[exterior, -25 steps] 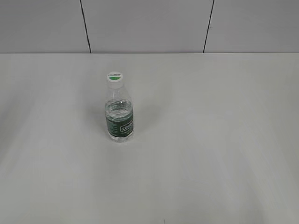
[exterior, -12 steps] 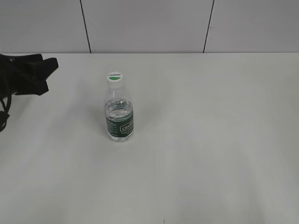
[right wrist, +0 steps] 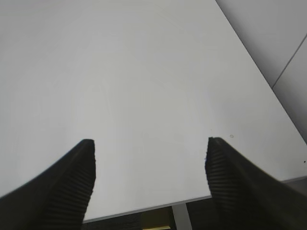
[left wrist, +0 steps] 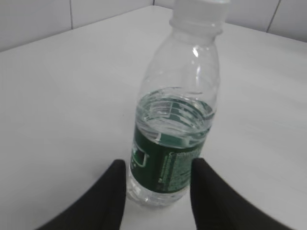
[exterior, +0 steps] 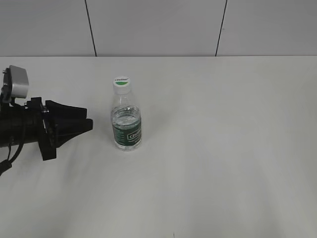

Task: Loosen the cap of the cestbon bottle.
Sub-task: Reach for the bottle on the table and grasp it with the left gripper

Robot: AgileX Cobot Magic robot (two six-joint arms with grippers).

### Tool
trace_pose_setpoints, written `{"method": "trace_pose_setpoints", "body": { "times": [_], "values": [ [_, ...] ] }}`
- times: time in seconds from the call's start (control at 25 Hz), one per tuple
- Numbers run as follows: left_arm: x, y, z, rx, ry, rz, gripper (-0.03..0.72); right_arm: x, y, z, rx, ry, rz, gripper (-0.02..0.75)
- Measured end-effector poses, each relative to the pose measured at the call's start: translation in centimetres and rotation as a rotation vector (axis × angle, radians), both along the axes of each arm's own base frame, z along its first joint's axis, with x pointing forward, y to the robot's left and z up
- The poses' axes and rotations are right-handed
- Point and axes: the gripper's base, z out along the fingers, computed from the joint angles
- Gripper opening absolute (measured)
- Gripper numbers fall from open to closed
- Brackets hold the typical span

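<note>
The cestbon bottle stands upright left of the table's middle, clear with a dark green label, part full of water. Its white cap with a green mark sits screwed on top. My left gripper is open, level with the bottle's lower half, a short way to its left, fingers pointing at it. In the left wrist view the bottle fills the frame, its base just beyond my open fingertips, not touching; the cap is at the top edge. My right gripper is open and empty, out of the exterior view.
The white table runs back to a grey panelled wall. In the right wrist view the table's edge and a table leg show below my fingers, with the wall at upper right.
My left arm has come in from the left edge and moved down and right towards the bottle. The bottle has not moved.
</note>
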Motion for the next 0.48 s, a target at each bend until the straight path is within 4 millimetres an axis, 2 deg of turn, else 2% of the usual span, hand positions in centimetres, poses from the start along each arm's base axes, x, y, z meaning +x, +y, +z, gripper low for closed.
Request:
{"method": "trace_pose_setpoints", "body": {
  "times": [0.48],
  "values": [
    [-0.7,-0.26,-0.23,0.029,0.002,-0.096,0.258,0.0,0.0,0.0,0.0,0.0,0.0,0.545]
  ]
}}
